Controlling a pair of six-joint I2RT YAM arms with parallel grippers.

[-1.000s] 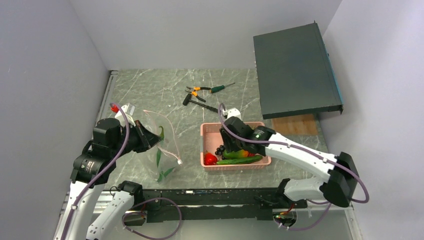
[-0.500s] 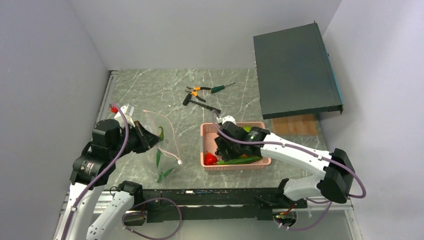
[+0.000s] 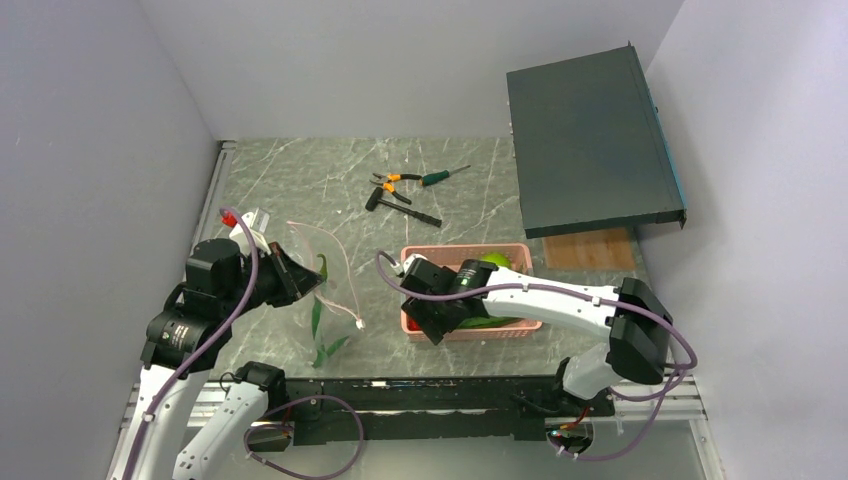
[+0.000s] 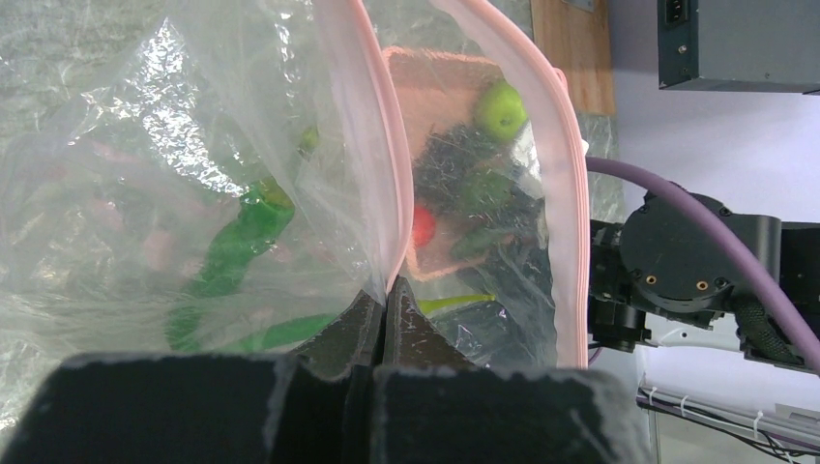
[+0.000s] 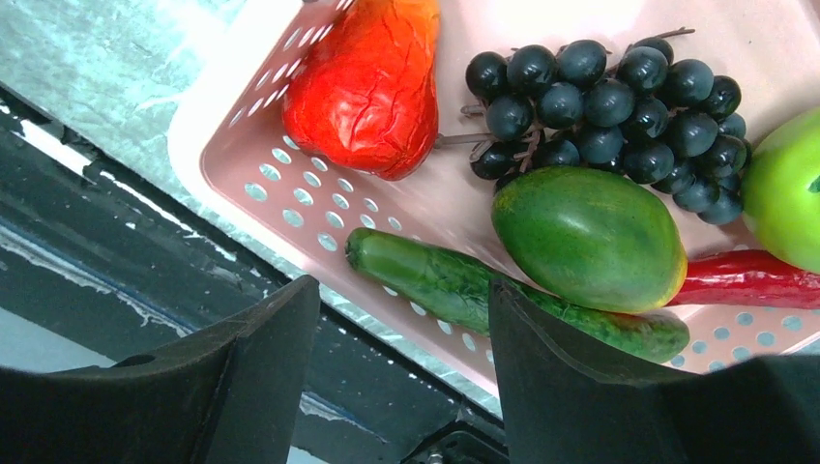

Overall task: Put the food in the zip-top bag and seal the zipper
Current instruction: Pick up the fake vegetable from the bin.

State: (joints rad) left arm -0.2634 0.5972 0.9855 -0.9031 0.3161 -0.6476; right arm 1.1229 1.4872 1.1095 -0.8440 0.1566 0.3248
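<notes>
The clear zip-top bag (image 3: 328,290) stands open at the left, with long green peppers (image 4: 232,246) inside. My left gripper (image 4: 387,295) is shut on the bag's pale pink zipper strip (image 4: 382,174) and holds the mouth up. The pink basket (image 3: 460,251) holds a wrinkled red fruit (image 5: 367,87), a dark grape bunch (image 5: 600,97), a green-orange mango (image 5: 590,237), a long green cucumber (image 5: 454,285), a red chilli (image 5: 754,280) and a green apple (image 5: 783,188). My right gripper (image 5: 396,329) is open and empty, low over the basket's near-left corner (image 3: 432,322).
Orange-handled pliers (image 3: 395,181), a screwdriver (image 3: 443,177) and a black tool (image 3: 400,208) lie at the back. A dark flat box (image 3: 590,140) leans at the back right over a wooden board (image 3: 590,250). A black rail (image 3: 420,395) runs along the near table edge.
My right arm has swung left and toward the near edge, from the basket's middle to its near-left corner. The left gripper still holds the bag in the same place.
</notes>
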